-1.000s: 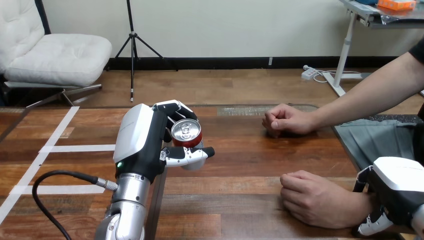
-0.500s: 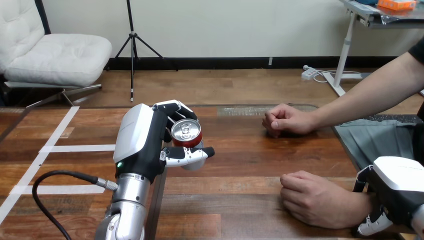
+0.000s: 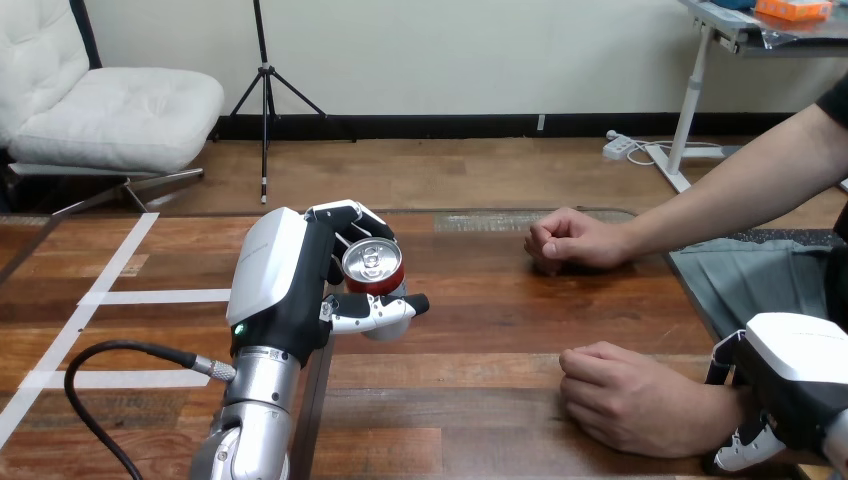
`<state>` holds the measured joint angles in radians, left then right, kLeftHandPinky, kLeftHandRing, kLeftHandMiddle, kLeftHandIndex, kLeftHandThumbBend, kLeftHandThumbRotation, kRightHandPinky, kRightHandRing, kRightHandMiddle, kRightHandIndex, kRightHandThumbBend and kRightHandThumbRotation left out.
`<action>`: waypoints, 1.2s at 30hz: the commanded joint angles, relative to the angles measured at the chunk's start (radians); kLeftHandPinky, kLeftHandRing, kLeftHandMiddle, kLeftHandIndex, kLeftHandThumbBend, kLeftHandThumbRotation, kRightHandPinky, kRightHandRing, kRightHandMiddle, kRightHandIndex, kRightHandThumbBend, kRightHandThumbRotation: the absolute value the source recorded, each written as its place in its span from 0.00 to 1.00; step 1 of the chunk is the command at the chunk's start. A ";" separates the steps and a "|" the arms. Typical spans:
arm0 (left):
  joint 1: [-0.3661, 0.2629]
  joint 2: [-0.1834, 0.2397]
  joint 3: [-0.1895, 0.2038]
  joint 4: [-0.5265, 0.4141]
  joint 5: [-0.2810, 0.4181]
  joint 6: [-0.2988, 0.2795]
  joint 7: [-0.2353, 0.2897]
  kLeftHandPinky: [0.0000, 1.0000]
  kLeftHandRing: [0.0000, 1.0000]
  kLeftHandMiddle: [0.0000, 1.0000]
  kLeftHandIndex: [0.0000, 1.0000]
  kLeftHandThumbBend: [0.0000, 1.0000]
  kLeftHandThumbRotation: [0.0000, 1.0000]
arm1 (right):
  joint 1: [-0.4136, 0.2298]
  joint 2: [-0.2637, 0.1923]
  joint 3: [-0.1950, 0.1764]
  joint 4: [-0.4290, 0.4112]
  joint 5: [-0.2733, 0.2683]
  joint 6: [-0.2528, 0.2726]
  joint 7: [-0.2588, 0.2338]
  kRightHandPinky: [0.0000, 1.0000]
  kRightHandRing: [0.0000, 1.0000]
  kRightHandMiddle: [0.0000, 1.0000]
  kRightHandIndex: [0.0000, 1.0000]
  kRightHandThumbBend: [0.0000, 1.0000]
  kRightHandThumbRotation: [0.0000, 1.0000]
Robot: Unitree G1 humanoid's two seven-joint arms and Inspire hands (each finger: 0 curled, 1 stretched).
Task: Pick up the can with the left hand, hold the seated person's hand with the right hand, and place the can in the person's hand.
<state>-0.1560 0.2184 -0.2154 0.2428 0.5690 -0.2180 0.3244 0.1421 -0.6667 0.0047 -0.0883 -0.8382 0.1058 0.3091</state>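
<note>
My left hand (image 3: 290,290) is at the table's left-middle, shut on a red can (image 3: 373,266). The can stands upright with its silver top showing; fingers wrap its far side and the thumb crosses its near side. The person's near hand (image 3: 625,395) rests on the table as a loose fist at the lower right. My right hand (image 3: 795,385) sits over that hand's wrist at the bottom right corner. Its thumb lies on the near side of the wrist and a finger curls round the far side. The person's far hand (image 3: 572,240) lies closed on the table further back.
The wooden table (image 3: 480,330) has open surface between the can and the person's near hand. White tape lines (image 3: 150,296) mark the wooden table top at the left. The person's forearm (image 3: 740,195) reaches in from the upper right.
</note>
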 commanded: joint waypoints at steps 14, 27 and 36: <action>-0.052 0.005 0.020 -0.044 0.006 -0.010 0.016 0.35 0.40 0.46 0.48 0.75 0.00 | -0.012 0.005 0.016 0.032 0.044 -0.026 -0.040 0.32 0.42 0.49 0.51 0.80 0.00; -0.054 0.002 0.018 -0.042 0.005 -0.008 0.015 0.35 0.40 0.47 0.48 0.75 0.00 | -0.015 0.000 0.011 0.027 0.055 -0.049 -0.064 0.28 0.38 0.46 0.49 0.82 0.00; -0.057 -0.001 0.016 -0.039 0.009 -0.007 0.019 0.35 0.41 0.47 0.48 0.75 0.00 | -0.015 0.002 0.000 0.024 0.077 -0.057 -0.086 0.31 0.40 0.47 0.49 0.82 0.00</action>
<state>-0.1561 0.2184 -0.2154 0.2428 0.5697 -0.2179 0.3244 0.1480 -0.6668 0.0043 -0.0682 -0.7926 0.0671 0.2437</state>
